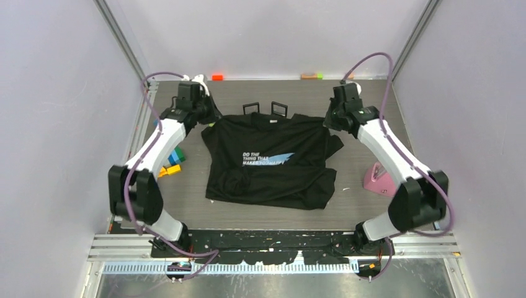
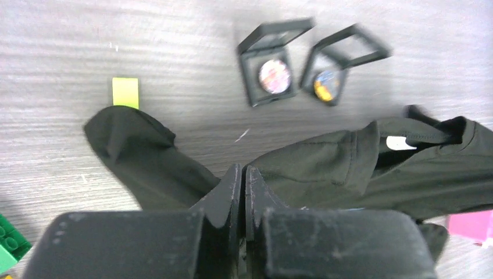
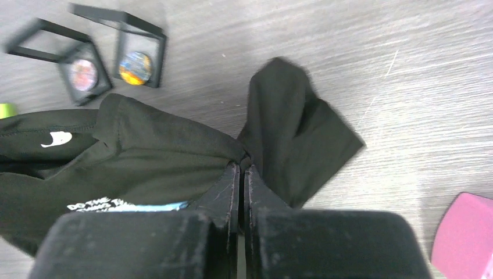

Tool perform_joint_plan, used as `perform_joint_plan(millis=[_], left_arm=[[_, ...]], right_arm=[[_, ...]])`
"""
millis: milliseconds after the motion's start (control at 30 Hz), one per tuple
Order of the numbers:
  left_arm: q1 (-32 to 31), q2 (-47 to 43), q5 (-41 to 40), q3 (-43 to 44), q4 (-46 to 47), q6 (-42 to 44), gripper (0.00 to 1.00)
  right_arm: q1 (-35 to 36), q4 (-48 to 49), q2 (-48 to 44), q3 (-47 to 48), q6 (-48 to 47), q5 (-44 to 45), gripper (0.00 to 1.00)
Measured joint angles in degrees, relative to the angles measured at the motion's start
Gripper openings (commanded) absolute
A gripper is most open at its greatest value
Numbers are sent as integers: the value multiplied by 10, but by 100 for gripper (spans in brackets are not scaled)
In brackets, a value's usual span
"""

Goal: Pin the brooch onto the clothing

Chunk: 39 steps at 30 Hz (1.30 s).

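Observation:
The black T-shirt [image 1: 270, 161] is held up by its shoulders over the grey table, its white text and blue streak showing. My left gripper [image 1: 208, 118] is shut on its shoulder where the sleeve [image 2: 145, 157] meets the body, as the left wrist view [image 2: 242, 170] shows. My right gripper [image 1: 329, 121] is shut on the other shoulder, with cloth bunched at its tips [image 3: 241, 164]. Two open black boxes [image 1: 250, 108] [image 1: 280, 110] stand just behind the collar. Each holds a round brooch: a pale one [image 2: 274, 75] [image 3: 83, 74] and an orange-blue one [image 2: 324, 86] [image 3: 135, 68].
A pink object [image 1: 379, 180] lies right of the shirt and also shows in the right wrist view [image 3: 465, 232]. Coloured blocks [image 1: 172, 162] sit by the left arm. A yellow-green tile [image 2: 125, 92] lies near the left sleeve. Small blocks [image 1: 217, 77] [image 1: 312, 76] lie along the back wall.

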Motion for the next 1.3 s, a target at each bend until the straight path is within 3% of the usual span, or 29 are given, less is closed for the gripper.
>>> perform_joint_plan(millis=[267,500,900,1100,1300], left_arm=[[0,-177,0,5,2,-15,0],[-1,-298,4,104,-61,-7,0],[-4,-455,34,238,-209,8,0],[-4,-485,38,219,-264,9,0],[-4,-482,16,86,-287,17,0]], right_arm=[[0,-50,-187,37,-37,6,0],[0,-75,-333,129,-73,6,0],[0,-109,-442,214,-92,-21,0],[1,-136,-476,191,-83,-33,0],[3,-132,-495,55,-54,1,0]])
